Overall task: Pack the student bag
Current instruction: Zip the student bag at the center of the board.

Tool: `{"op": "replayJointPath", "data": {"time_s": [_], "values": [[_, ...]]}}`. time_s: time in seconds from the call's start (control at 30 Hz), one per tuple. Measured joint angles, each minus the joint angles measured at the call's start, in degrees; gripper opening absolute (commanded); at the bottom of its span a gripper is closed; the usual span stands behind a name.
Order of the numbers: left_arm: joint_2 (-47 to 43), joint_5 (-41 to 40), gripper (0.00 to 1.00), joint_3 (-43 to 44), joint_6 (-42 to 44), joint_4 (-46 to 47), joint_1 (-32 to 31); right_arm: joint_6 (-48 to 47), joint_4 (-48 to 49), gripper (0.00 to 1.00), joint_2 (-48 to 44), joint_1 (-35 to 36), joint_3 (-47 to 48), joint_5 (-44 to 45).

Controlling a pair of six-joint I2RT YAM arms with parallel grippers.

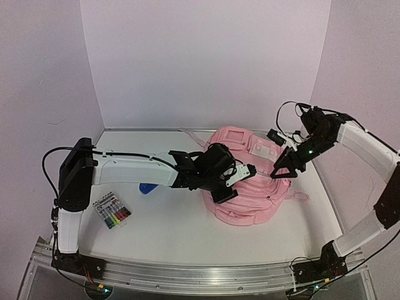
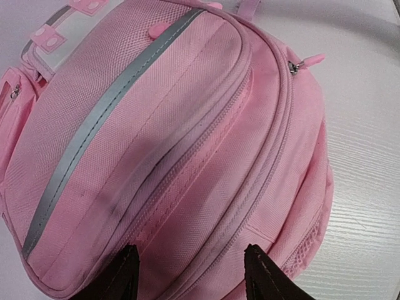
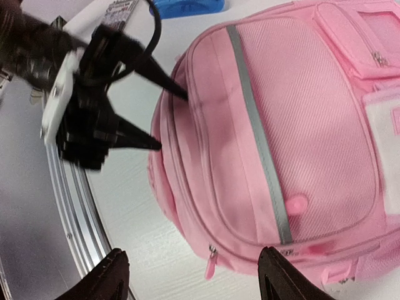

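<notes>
We note the student bag (image 1: 253,190) lying on the worktop (image 1: 169,228), soft and floppy, likely light. Left hand (image 2: 189,253) is spread over its zip seam and right hand (image 3: 194,253) is spread above, both empty. We judge the zip pull (image 3: 211,265) the best hold.

We can read no text, brand, number or sign in any view. The marker pack (image 1: 112,212) carries dark print along its top strip, but from the top view it is too small for us to make out. At the upper edge of the right wrist view a white packet corner (image 3: 122,6) shows a few blurred dark marks, which we cannot read either. On the student bag (image 1: 250,181) the pale panel (image 3: 382,125) gives us no legible lettering.
</notes>
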Motion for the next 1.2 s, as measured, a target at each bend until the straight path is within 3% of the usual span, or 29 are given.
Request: {"op": "replayJointPath", "data": {"time_s": [0.2,0.37,0.63,1.2], "values": [[0.0,0.6,0.58,0.7,0.5,-0.6,0.0,-4.7,-3.7,0.57,-7.5,-0.5,-11.2,6.1],[0.0,1.0,0.59,0.7,0.3,-0.9,0.0,-2.6,0.3,0.52,-7.7,-0.6,-17.4,10.0],[0.0,1.2,0.59,0.7,0.2,-0.9,0.0,1.6,9.7,0.45,-7.8,-0.6,-20.7,11.4],[0.2,1.4,0.59,0.7,0.2,-0.9,0.0,2.9,16.4,0.4,-7.0,-0.5,-25.1,10.5]]}}
